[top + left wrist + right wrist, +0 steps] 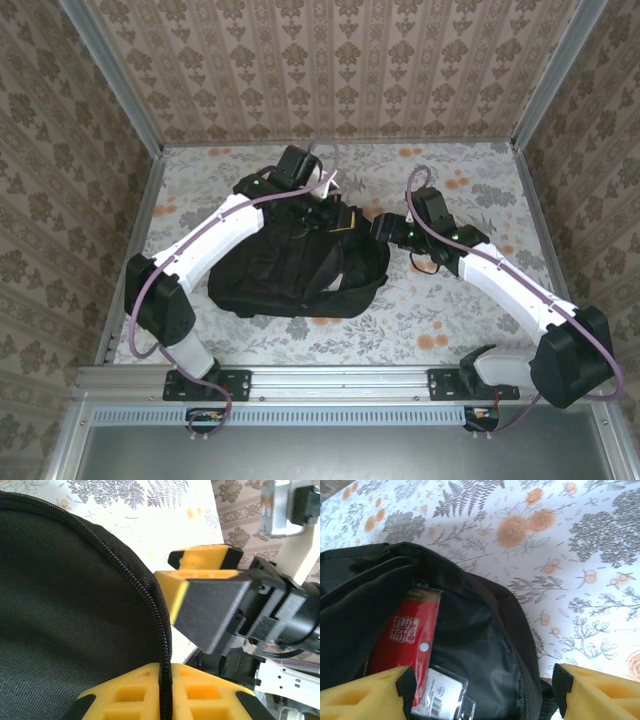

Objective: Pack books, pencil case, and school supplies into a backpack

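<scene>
While the left claw (165,675) is pressed together on the zip edge (159,630) of the backpack (290,275), the black zipper track pinched between its yellow fingers, the right claw (482,685) stands spread wide just beside it. One of its fingers sits over the bag's open mouth and the other over the cloth outside the rim; whether either touches the fabric I cannot tell. Inside the opening lies the red book (402,630), a white barcoded label (440,692) at its near end. The backpack rests mid-counter (450,310), on a floral cloth, between the two arms.
</scene>
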